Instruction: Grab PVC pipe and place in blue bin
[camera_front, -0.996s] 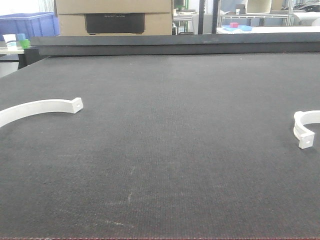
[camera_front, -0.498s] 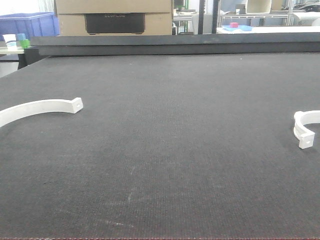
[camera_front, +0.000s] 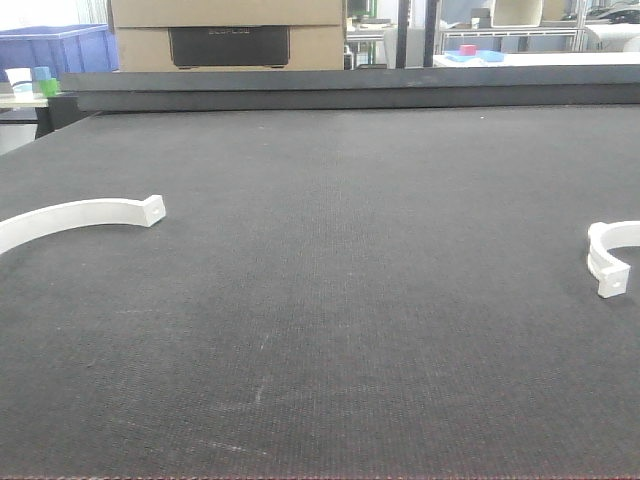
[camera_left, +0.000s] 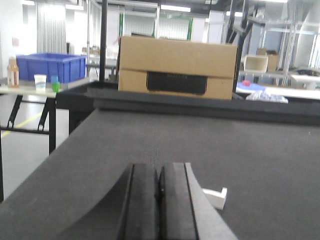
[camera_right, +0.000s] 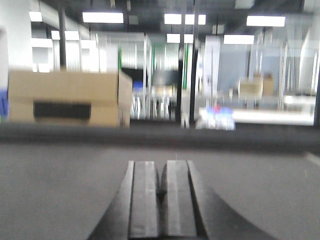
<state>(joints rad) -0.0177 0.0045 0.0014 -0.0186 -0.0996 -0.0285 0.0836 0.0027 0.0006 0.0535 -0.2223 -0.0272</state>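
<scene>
Our left claw (camera_left: 160, 200) had its fingers pressed together, and so had our right claw (camera_right: 161, 202); neither gripped anything. We saw the pipe (camera_front: 612, 258) lying on the mat (camera_front: 330, 250) at the right edge of the front view, tab end nearest the camera, well apart from the strip (camera_front: 75, 218) at the left. The bin (camera_front: 55, 48) stood beyond the mat's far left corner. A white tab (camera_left: 216, 197) lay just right of our left claw.
</scene>
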